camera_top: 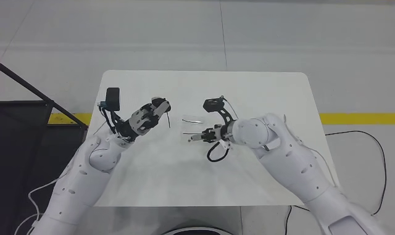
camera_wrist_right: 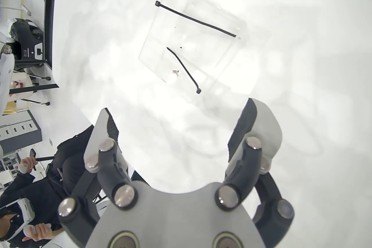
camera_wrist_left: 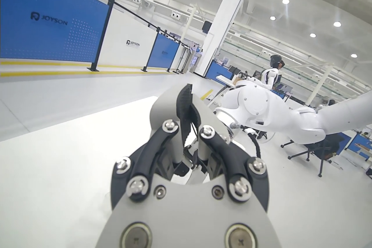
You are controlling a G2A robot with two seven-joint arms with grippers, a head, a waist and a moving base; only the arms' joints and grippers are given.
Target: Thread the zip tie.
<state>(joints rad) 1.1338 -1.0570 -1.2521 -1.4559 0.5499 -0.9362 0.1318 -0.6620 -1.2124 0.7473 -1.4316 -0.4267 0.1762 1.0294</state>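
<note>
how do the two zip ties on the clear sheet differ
The long tie lies straight; the short tie is bent near its tail. The long tie looks clearly longer than the short tie. The short tie lies nearer the right gripper than the long tie. Both are black and rest on the sheet.

zip tie (camera_top: 168, 119) largely in view, pinched in left hand (camera_wrist_left: 190, 112)

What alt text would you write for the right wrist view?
The open right end effector hovers over a white table, where a long black zip tie and a shorter one lie apart on a clear plastic sheet.
</note>
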